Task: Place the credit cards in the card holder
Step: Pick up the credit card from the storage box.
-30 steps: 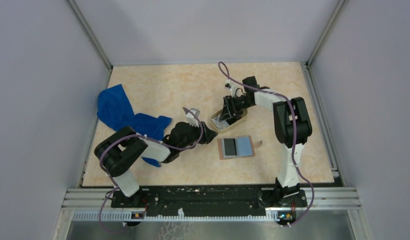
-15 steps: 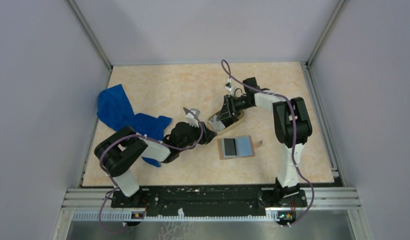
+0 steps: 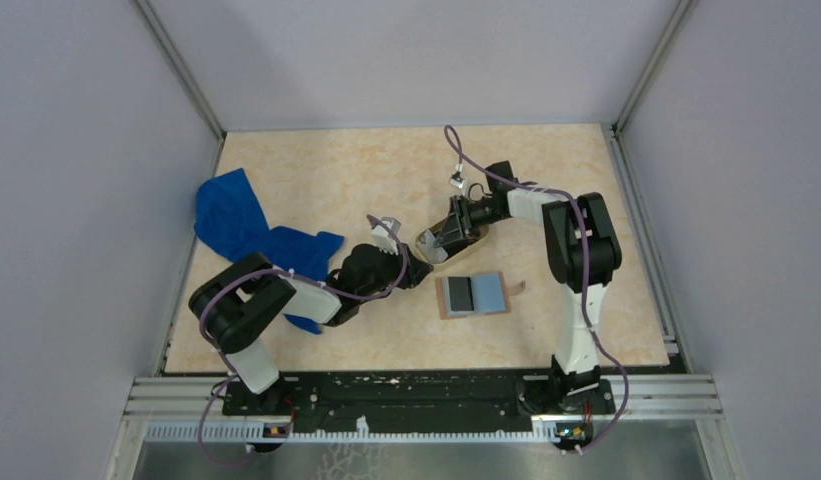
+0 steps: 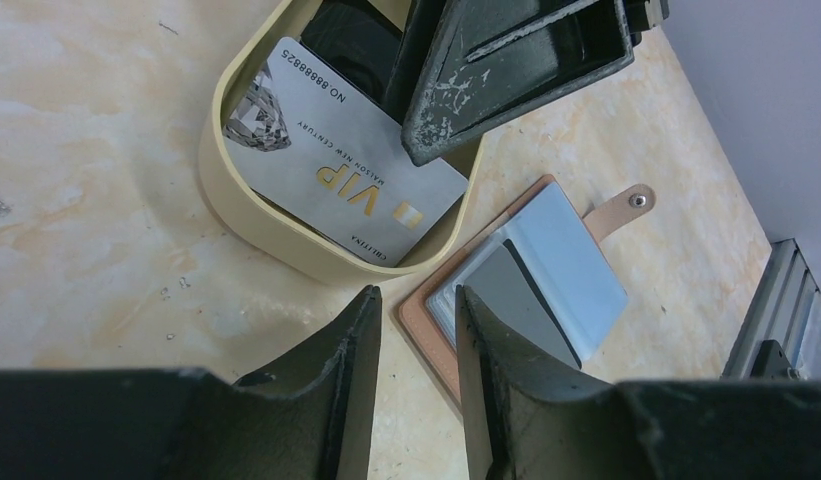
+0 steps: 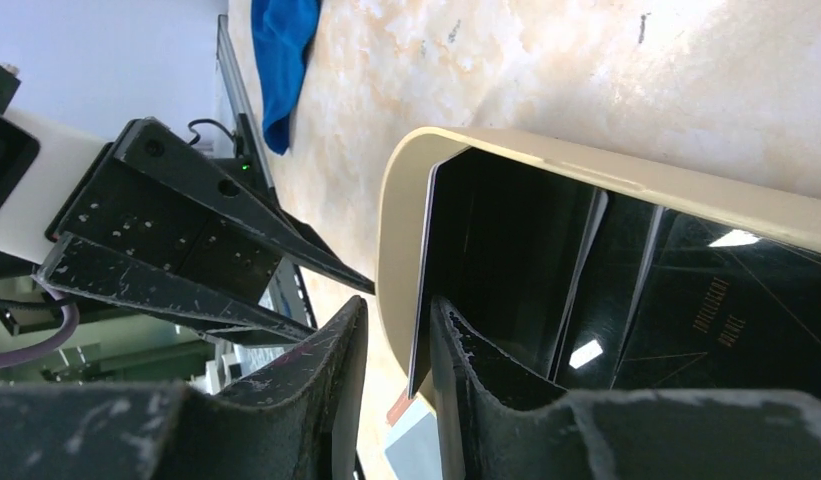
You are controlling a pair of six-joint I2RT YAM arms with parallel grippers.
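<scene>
Progress looks early, at what I judge to be the first pick; the right gripper (image 5: 398, 310) reaches into the oval tray (image 5: 396, 200), its fingers close together with the edge of the light card (image 4: 326, 160) between them; whether they pinch it I cannot tell; just past those fingers, deeper in the same tray, lies the black card (image 5: 686, 300), untouched; so neither of these two cards is in the card holder (image 4: 546, 260); the left gripper (image 4: 416, 295) hovers low over the desk (image 4: 86, 200), jaws narrowly apart and empty; the tray rim sits just ahead of its tips and the card holder just beside them, lying open and flat with its grey-blue face up; a dark panel on one half may be a pocket or a slotted card, I cannot tell which; left to do: lift each card out, carry it across, slide it in.
</scene>
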